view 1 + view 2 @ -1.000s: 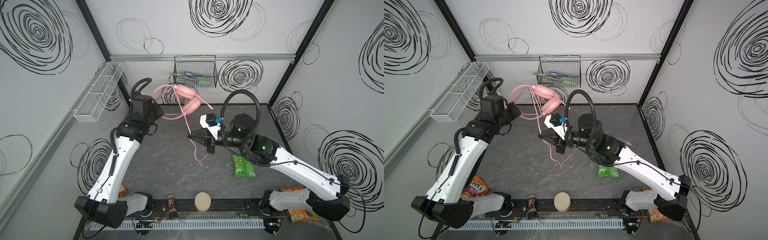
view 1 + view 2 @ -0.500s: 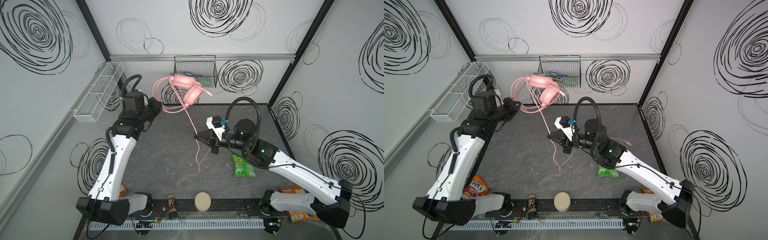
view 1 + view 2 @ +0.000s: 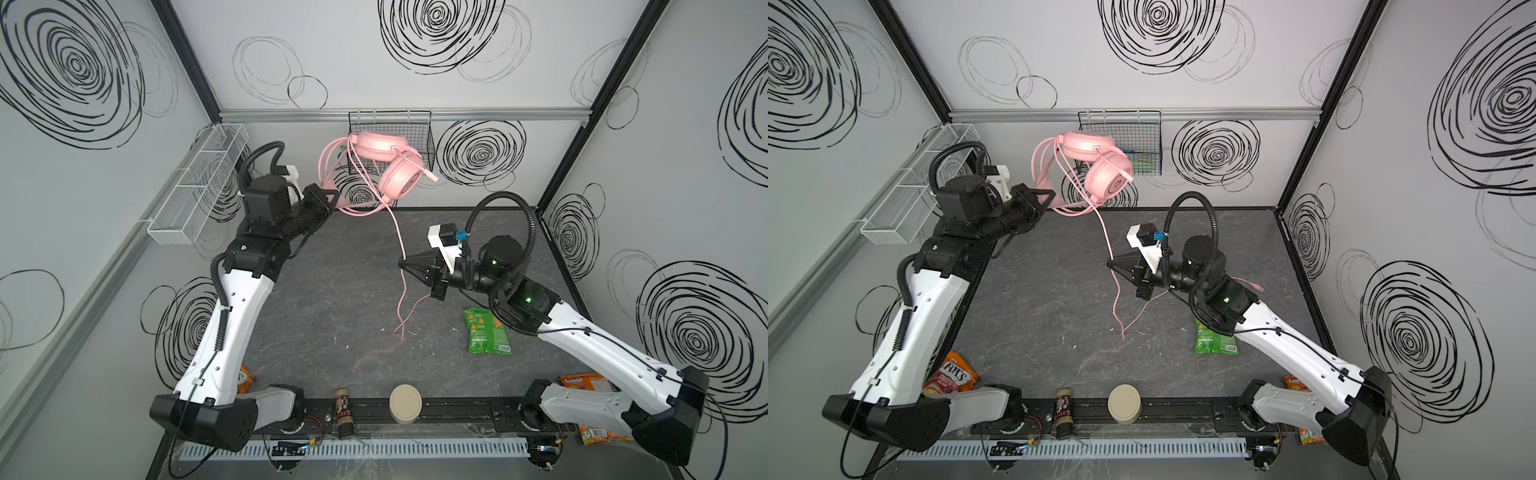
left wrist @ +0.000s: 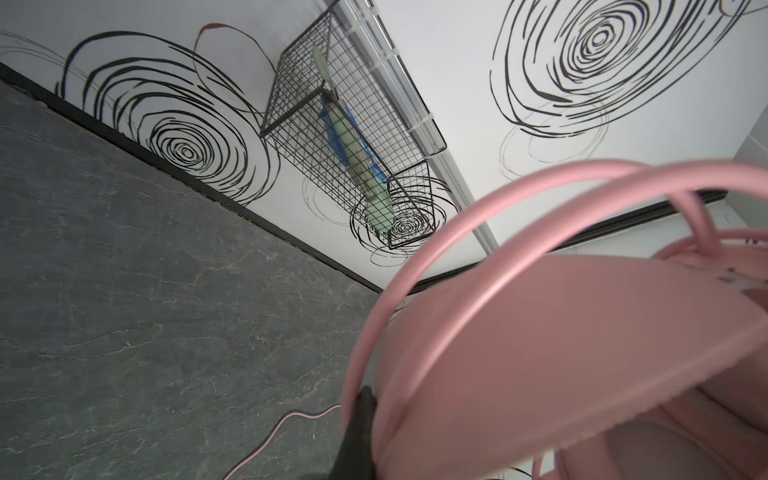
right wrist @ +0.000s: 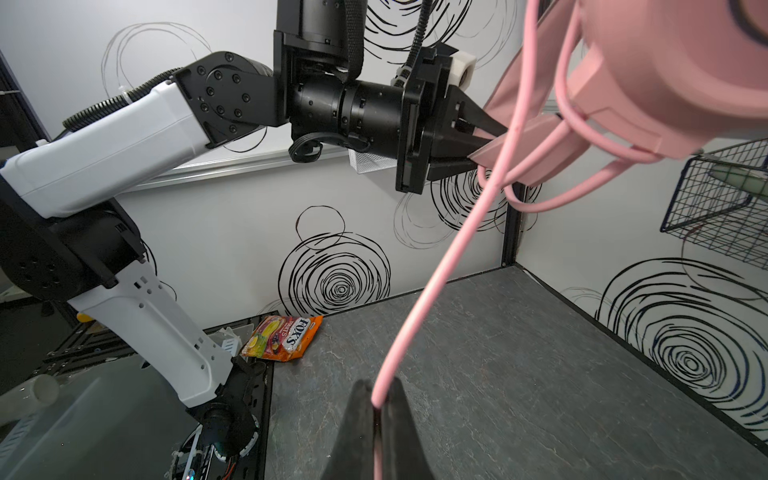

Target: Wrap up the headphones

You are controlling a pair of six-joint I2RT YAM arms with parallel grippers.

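The pale pink headphones (image 3: 386, 162) (image 3: 1100, 166) hang in the air in front of the black wire basket. My left gripper (image 3: 334, 195) (image 3: 1052, 195) is shut on their headband (image 4: 540, 332), where loops of cable also hang. In the left wrist view only one black finger (image 4: 365, 399) shows beside the band. The thin pink cable (image 3: 397, 232) (image 3: 1106, 237) runs down from the earcups to my right gripper (image 3: 401, 262) (image 3: 1108, 262), which is shut on it (image 5: 380, 388). Below that grip the cable's tail (image 3: 401, 328) drops to the table. The right wrist view shows the left gripper (image 5: 486, 141) clamping the headband.
A black wire basket (image 3: 390, 137) hangs on the back wall and a white mesh tray (image 3: 199, 183) on the left wall. A green snack bag (image 3: 484, 332) lies by the right arm. A candy bag (image 3: 951, 374), small bottle (image 3: 343, 409), round beige lid (image 3: 405, 403) and orange packets (image 3: 582, 380) sit along the front.
My left gripper has lifted the headphones higher and toward the back wall. My right gripper, still on the cable, has drawn back to the right, and the cable between them now bows slightly.
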